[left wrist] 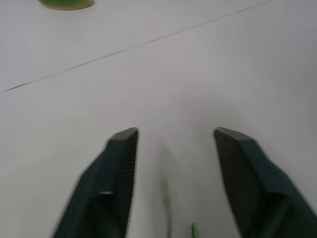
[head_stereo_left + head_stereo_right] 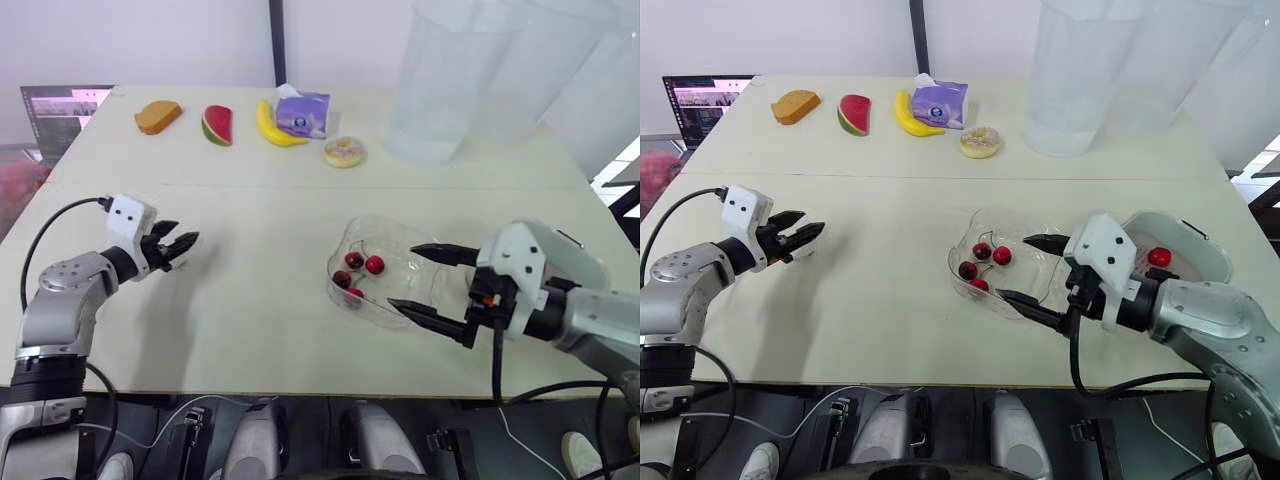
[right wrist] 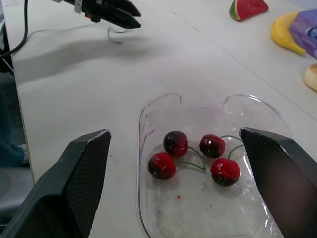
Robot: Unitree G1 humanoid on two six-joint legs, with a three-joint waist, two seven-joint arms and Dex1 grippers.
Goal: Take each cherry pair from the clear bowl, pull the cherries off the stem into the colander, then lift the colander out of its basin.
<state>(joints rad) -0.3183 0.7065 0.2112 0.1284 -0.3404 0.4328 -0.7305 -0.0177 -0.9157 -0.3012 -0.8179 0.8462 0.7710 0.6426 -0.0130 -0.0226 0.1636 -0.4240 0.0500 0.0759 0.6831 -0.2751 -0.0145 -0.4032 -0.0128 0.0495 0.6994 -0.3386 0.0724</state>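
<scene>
At the clear bowl (image 3: 208, 214), our right pincer (image 3: 174, 133) hangs spread wide, and we risk shoving the bowl or crushing a cherry pair (image 3: 175, 143) when closing.

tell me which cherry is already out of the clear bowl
The lone cherry lying in the white colander, to the right of the clear bowl. The other four cherries sit clustered together inside the bowl.
</scene>
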